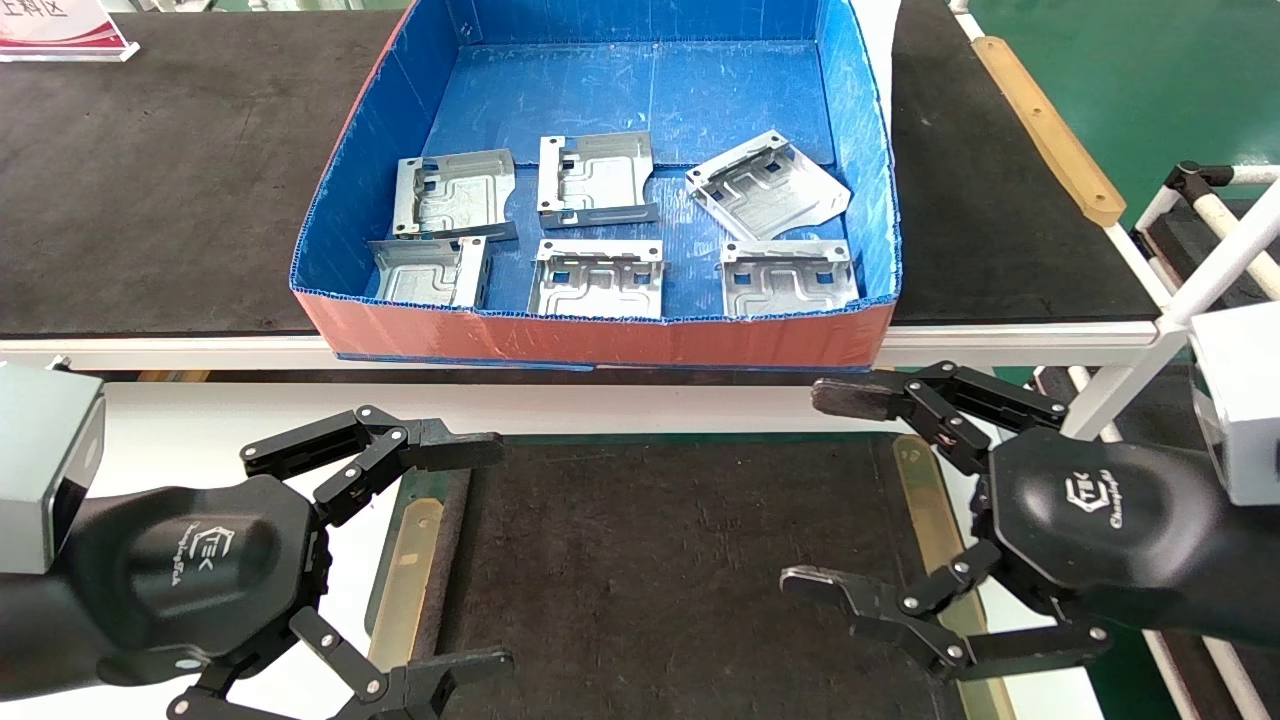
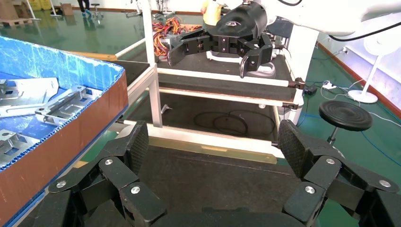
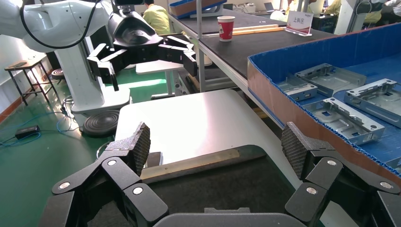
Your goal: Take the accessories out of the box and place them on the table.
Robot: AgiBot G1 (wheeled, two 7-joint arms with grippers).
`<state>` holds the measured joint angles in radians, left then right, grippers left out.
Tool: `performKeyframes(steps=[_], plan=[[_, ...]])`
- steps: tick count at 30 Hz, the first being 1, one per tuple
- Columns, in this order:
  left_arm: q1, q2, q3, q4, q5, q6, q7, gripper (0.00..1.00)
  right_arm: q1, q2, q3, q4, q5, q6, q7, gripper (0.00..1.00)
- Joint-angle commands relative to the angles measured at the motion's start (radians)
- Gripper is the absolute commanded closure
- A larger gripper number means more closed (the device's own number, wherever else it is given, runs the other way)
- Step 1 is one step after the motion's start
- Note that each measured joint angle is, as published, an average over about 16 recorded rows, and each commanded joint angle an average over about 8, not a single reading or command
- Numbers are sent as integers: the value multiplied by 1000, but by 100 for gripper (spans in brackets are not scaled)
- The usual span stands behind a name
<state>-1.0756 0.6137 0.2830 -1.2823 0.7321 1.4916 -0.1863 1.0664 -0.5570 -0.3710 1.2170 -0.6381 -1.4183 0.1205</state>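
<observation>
Several silvery stamped plates lie in the box [image 1: 400,110], blue inside and orange-red outside, on the black bench. One plate [image 1: 767,186] lies tilted at the right; another plate [image 1: 598,279] lies by the box's near wall. The white table [image 1: 220,420] with its dark mat [image 1: 650,560] is in front of the box and bears no plates. My left gripper [image 1: 480,555] is open and empty over the mat's left edge. My right gripper [image 1: 825,490] is open and empty over the mat's right side. Plates show in the left wrist view [image 2: 28,97] and the right wrist view [image 3: 347,120].
Brass-coloured strips [image 1: 405,580] flank the mat. A white pipe frame [image 1: 1215,270] stands to the right. A sign [image 1: 60,30] sits at the bench's far left. A red paper cup [image 3: 226,27] stands on the bench in the right wrist view.
</observation>
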Motion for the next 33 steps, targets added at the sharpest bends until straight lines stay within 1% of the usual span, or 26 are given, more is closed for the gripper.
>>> performKeyframes(steps=[1, 21, 28, 33], plan=[[0, 0, 0, 0, 0, 0, 0, 0, 0, 0, 0, 0, 0, 0, 0, 0], [1, -2, 1, 0, 6, -7, -5, 0, 0, 0, 0, 0, 0, 0, 0, 0], [9, -6, 5, -25, 47, -70, -16, 0, 0, 0, 0, 0, 0, 0, 0, 0], [-2, 11, 13, -43, 86, -137, -31, 0, 0, 0, 0, 0, 0, 0, 0, 0]])
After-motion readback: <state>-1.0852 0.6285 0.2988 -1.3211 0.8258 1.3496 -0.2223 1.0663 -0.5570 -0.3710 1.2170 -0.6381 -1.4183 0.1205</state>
